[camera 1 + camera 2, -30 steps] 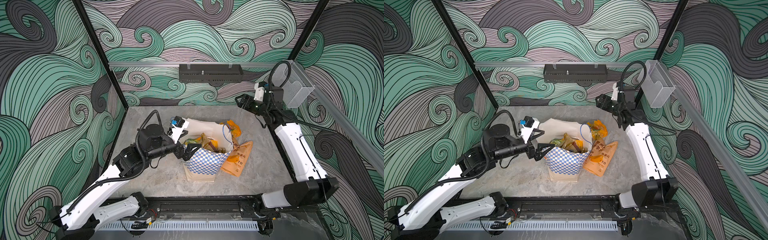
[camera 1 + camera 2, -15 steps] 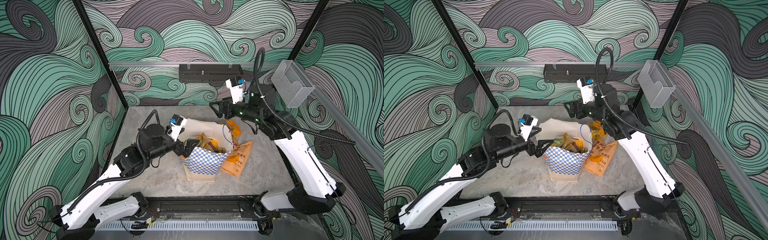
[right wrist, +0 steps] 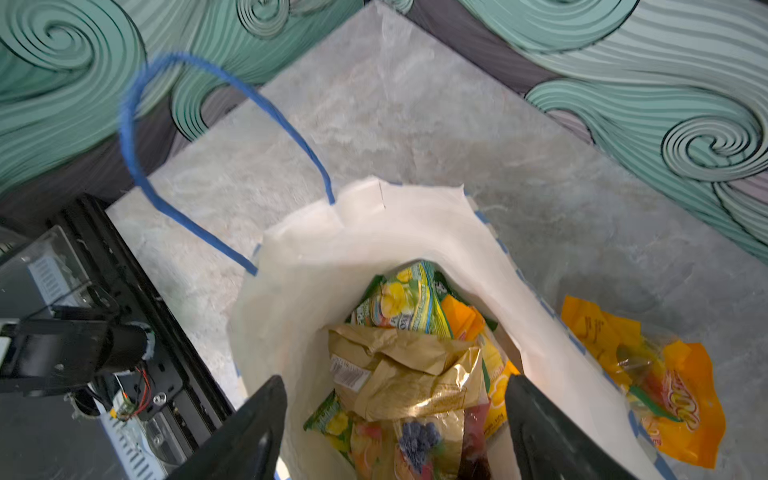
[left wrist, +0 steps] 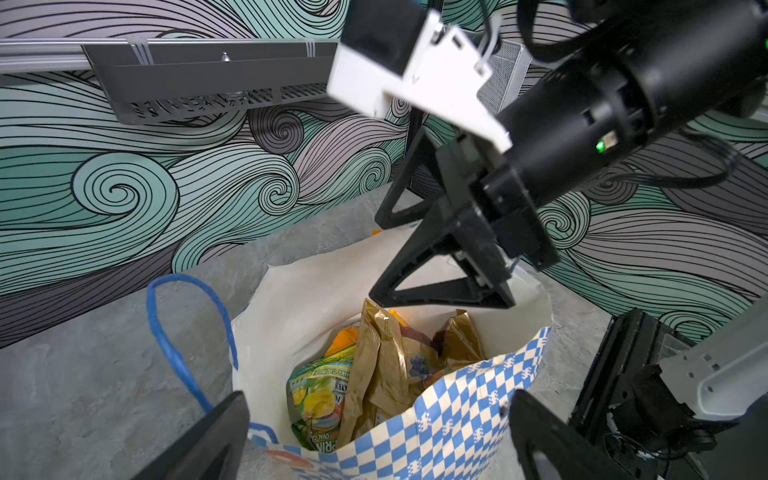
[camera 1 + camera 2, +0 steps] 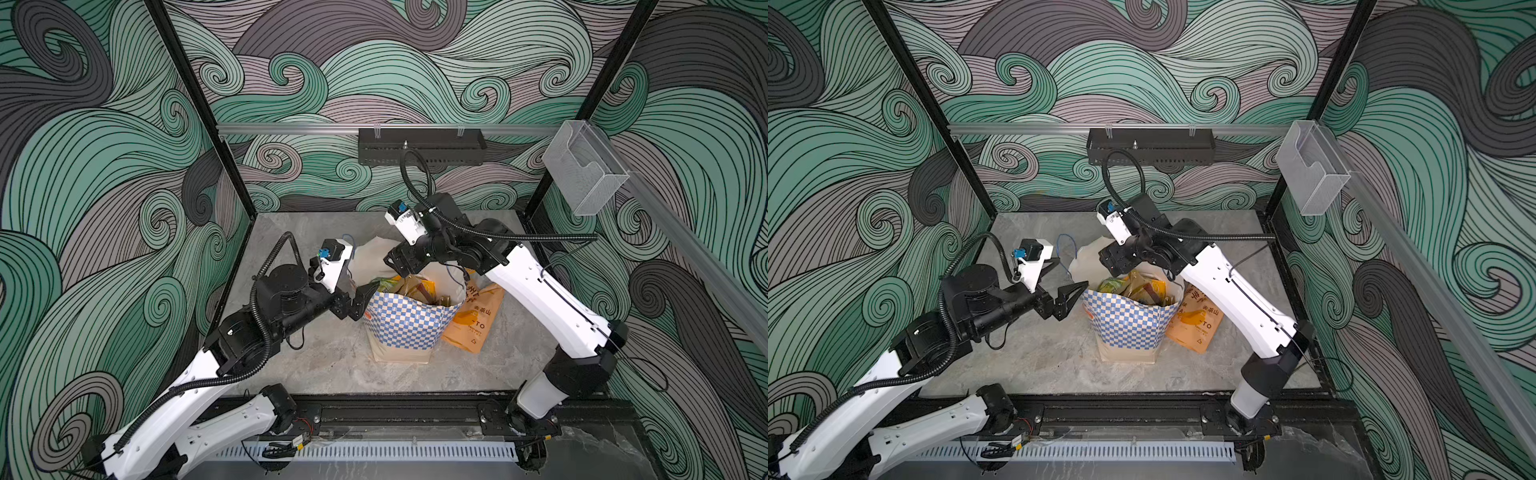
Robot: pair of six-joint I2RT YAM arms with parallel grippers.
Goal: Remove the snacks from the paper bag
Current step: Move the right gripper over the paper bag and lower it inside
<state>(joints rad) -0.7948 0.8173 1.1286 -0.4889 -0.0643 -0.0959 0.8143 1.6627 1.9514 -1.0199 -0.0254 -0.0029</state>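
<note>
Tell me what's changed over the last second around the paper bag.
The right gripper swung from the back right corner to just above the mouth of the tall cream paper bag with the blue-checkered band, jaws open, holding nothing. The left gripper shifted a little left, to the bag's left edge, jaws open. Unchanged: the bag; the flat orange pouch beside it; crinkly packets inside.

The paper bag stands upright on the bench. It is cream with a blue-and-white checkered band, its mouth open and white inside, and a blue cord handle arches up. Crumpled inside are a golden-brown packet and a green-yellow packet. Outside, a flat orange pouch lies against its side, with a fruit-print packet just beside it.
</note>
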